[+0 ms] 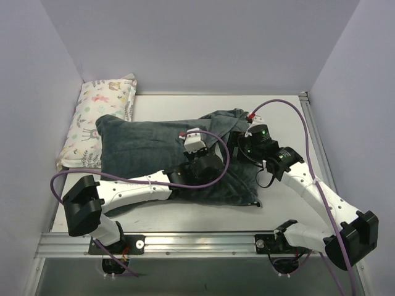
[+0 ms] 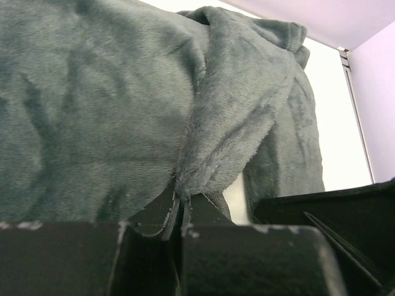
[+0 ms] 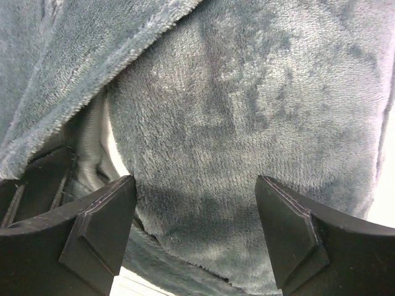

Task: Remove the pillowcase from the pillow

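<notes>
The dark grey-green plush pillowcase [image 1: 142, 148] lies spread over the middle of the table, bunched at its far right end [image 1: 228, 120]. My left gripper [image 1: 213, 151] is shut on a raised fold of the pillowcase [image 2: 216, 142], pinched between the fingertips [image 2: 181, 206]. My right gripper [image 1: 237, 145] is open just above the plush fabric [image 3: 247, 123], which fills the gap between its fingers [image 3: 105, 225]. A pale strip [image 3: 105, 145] shows in a gap under a fabric edge; I cannot tell whether it is the pillow. The white pillow is otherwise hidden.
A small pastel animal-print pillow [image 1: 99, 114] lies at the far left against the wall. Lilac walls close the left, back and right. A metal rail [image 1: 321, 154] runs along the table's right edge. Purple cables loop over both arms.
</notes>
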